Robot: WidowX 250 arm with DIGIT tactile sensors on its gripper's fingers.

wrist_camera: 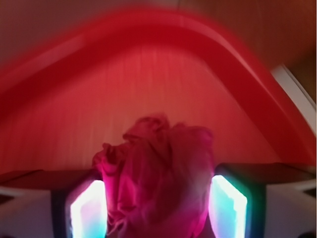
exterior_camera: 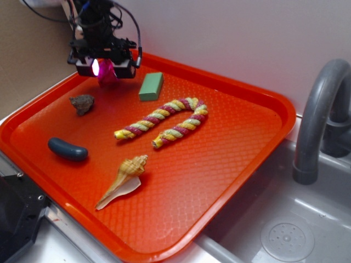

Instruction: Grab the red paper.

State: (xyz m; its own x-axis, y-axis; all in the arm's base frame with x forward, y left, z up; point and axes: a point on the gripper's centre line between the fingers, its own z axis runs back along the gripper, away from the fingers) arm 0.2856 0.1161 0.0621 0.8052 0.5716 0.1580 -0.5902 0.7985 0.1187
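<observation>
White wall behind, plain, evenly lit. Brown panel at left side, meeting white wall at corner. Grey metal sink at lower right, round drain in basin. Grey curved faucet stands at right edge. Dark object at bottom left corner, unclear what.

The exterior view looks down obliquely across the orange tray; the wrist view sits close, sharing its twelve-o'clock corner.

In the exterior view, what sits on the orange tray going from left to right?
Blue oval piece → rock → red paper in the gripper → seashell → green block → twisted rope, all on the tray.
</observation>
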